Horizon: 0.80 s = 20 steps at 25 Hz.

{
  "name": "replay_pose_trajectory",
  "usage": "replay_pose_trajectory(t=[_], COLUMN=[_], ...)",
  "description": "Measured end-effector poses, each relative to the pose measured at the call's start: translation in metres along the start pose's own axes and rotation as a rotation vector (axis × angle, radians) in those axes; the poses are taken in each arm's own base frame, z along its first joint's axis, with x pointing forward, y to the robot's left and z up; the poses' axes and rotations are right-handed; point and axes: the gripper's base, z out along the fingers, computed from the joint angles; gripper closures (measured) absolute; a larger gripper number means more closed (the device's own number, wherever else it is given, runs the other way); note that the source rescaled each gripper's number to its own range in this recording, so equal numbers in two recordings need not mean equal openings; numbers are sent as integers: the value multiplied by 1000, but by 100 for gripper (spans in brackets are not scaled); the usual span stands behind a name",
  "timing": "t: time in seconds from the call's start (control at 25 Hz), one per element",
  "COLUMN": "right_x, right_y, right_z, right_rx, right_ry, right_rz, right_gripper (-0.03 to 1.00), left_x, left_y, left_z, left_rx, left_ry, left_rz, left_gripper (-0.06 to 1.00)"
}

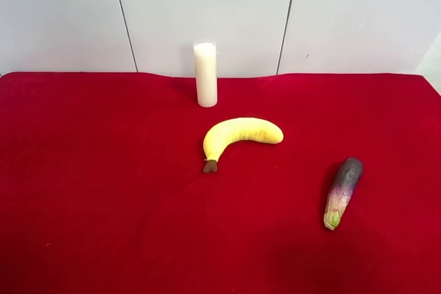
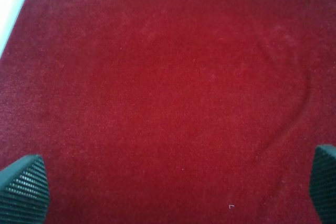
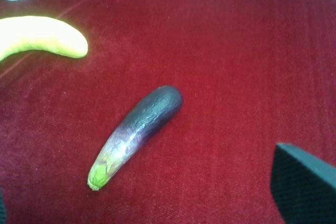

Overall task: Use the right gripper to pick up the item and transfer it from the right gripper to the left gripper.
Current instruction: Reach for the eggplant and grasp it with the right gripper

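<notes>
The eggplant [image 1: 342, 191] lies on the red cloth [image 1: 103, 184] at the exterior high view's right, its green stem tip toward the front edge. Neither arm shows in that view. In the right wrist view the eggplant [image 3: 137, 132] lies flat, apart from the right gripper [image 3: 152, 200], whose dark fingertips [image 3: 304, 184] stand wide apart at the frame's edges, open and empty. The left gripper [image 2: 173, 184] is open too, its two dark fingertips [image 2: 23, 190] spread over bare cloth with nothing between them.
A yellow banana [image 1: 238, 137] lies mid-table and shows in the right wrist view [image 3: 39, 36]. A white pillar candle [image 1: 205, 74] stands upright behind it, near the back wall. A pale edge [image 2: 11, 3] borders the cloth in the left wrist view.
</notes>
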Motion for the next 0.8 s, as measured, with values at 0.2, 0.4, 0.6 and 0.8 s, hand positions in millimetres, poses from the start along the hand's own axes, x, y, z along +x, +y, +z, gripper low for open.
replay_pose_trajectory(t=[0.2, 0.4, 0.6, 0.8], right_x=[0, 0, 0, -1], right_y=[0, 0, 0, 0], right_z=[0, 0, 0, 2], right_rx=[0, 0, 0, -1], right_ry=[0, 0, 0, 17], right_rz=[0, 0, 0, 0], right_gripper=[-3, -3, -3, -3], left_x=[0, 0, 0, 0], left_y=[0, 0, 0, 0], left_z=[0, 0, 0, 0], left_rx=[0, 0, 0, 0], left_ry=[0, 0, 0, 0], left_rz=[0, 0, 0, 0], left_gripper=[-6, -6, -6, -6])
